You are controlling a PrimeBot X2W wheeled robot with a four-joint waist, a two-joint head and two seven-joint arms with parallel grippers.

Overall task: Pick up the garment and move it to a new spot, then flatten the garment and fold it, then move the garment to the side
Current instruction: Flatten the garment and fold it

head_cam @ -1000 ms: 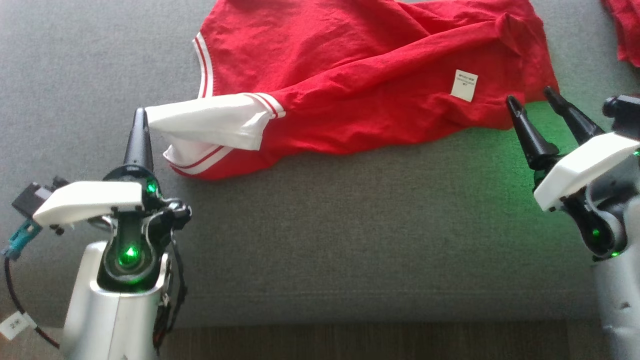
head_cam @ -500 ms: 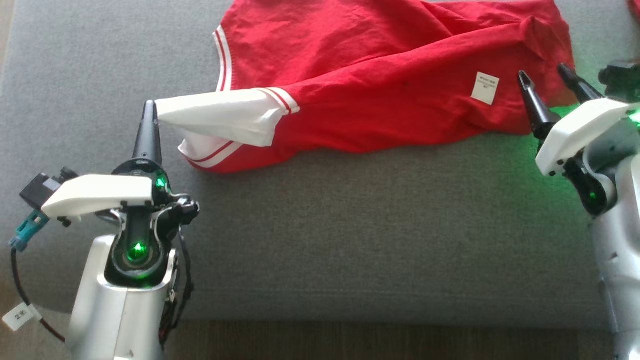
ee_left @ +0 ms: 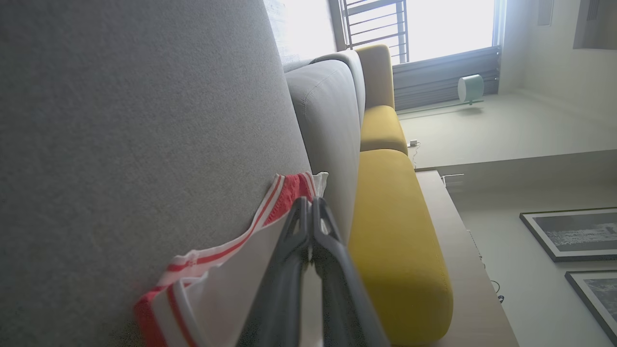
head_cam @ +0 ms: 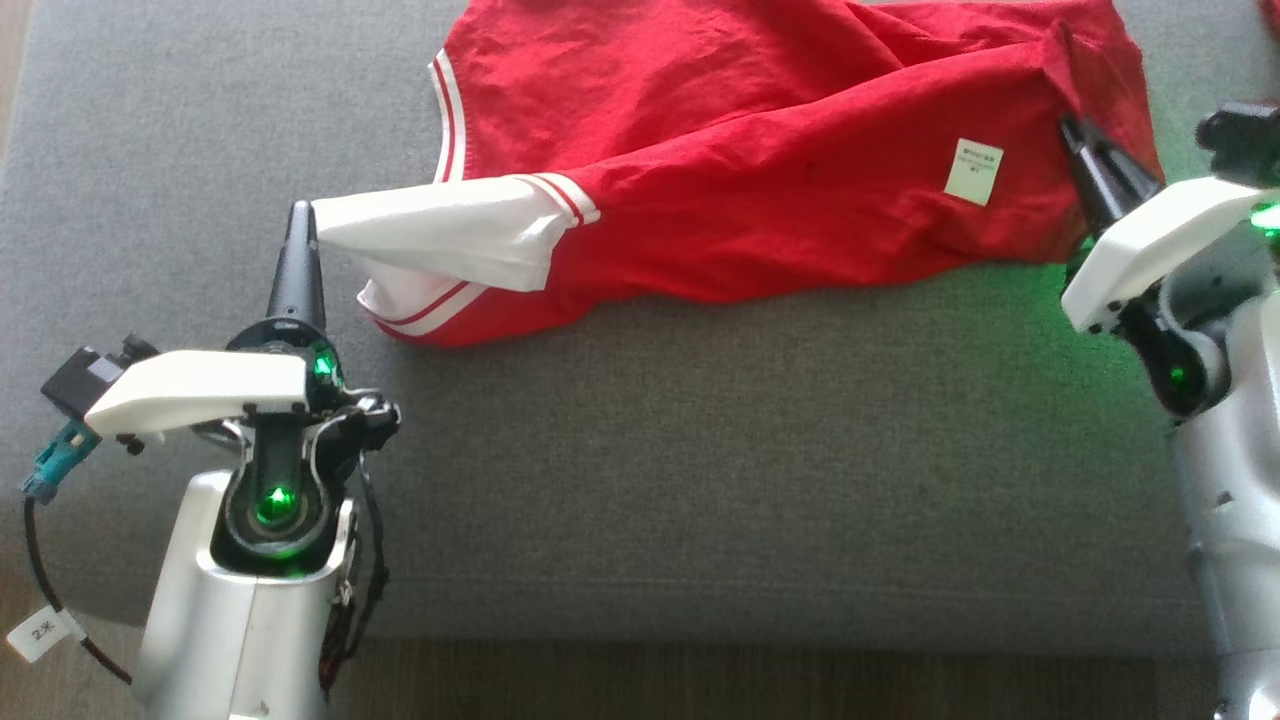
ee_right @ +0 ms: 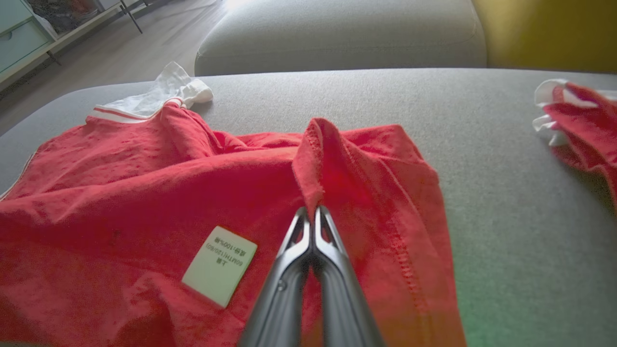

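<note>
Right wrist view, right hand (ee_right: 313,214) pinching garment (ee_right: 144,193)

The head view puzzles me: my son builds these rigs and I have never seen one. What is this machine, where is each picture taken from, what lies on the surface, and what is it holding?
It is a robot with two arms. The picture from above comes from a camera on its head. The other two come from cameras on its wrists, each looking along that arm's tool. A red garment lies crumpled on a grey sofa cushion. The left tool is shut on the end of the garment's white sleeve. The right tool is shut on a raised red fold near the small white label. Another red cloth lies off to one side, away from both tools.
</note>
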